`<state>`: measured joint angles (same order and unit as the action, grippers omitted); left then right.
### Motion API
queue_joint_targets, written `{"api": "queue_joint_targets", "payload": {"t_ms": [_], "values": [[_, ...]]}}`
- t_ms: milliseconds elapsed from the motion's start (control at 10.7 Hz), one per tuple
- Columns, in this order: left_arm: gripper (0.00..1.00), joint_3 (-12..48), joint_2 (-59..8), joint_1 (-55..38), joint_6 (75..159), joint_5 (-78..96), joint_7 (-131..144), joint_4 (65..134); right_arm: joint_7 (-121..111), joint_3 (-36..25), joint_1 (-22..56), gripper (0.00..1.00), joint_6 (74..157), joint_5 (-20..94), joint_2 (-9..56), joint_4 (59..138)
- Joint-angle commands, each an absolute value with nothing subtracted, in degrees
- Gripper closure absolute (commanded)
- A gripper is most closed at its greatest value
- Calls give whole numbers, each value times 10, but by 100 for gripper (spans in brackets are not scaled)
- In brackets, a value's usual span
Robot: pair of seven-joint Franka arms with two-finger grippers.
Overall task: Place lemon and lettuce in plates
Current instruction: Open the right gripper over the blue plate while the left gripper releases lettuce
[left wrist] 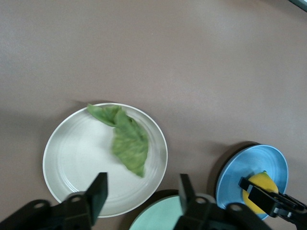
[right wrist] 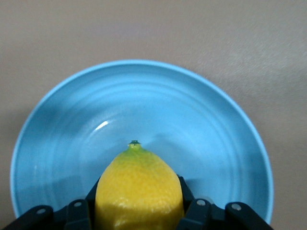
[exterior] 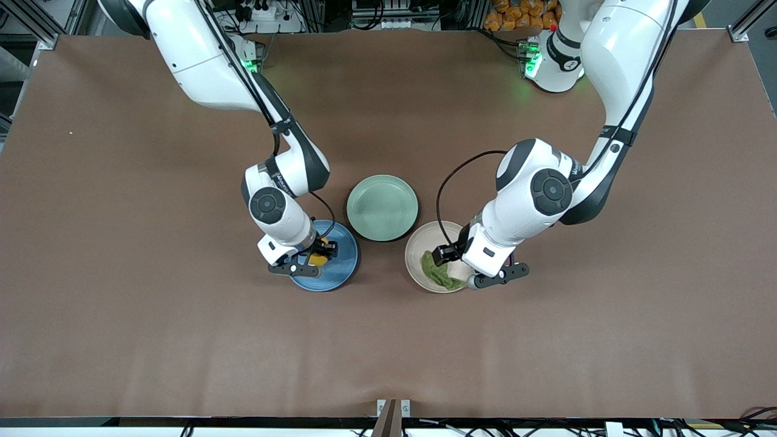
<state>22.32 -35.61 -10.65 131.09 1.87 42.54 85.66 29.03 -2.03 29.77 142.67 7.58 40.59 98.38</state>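
Your right end effector [exterior: 317,255] was clamped on the lemon [right wrist: 139,189], holding it over the blue plate [exterior: 340,270]. Your left end effector [left wrist: 141,194], fingers spread, hung over the beige plate [left wrist: 72,163], where the lettuce [left wrist: 127,141] lay free. Farther from the camera, between them, the light green plate [exterior: 382,206] sat on the surface [exterior: 121,303].

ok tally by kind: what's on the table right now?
Plates: 3 (blue plate, beige plate, light green plate)
Lemon: 1
Lettuce: 1
Total: 5
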Motion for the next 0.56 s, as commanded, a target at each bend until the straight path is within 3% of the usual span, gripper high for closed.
{"api": "queue_joint_targets", "payload": {"t_ms": [0, 93, 187, 466], "values": [[0, 219, -349, -105, 1301, -5, 433, 859, 299, -26, 303, 41, 1428, 69, 417, 969], [0, 219, -349, -103, 1294, -17, 433, 859, 299, -26, 303, 7, 1428, 70, 417, 969], [0, 219, -346, -102, 1282, -32, 433, 859, 299, -26, 305, 0, 1428, 70, 416, 969], [0, 219, -340, -94, 1247, -91, 432, 859, 297, -27, 295, 0, 1418, 74, 406, 952]]}}
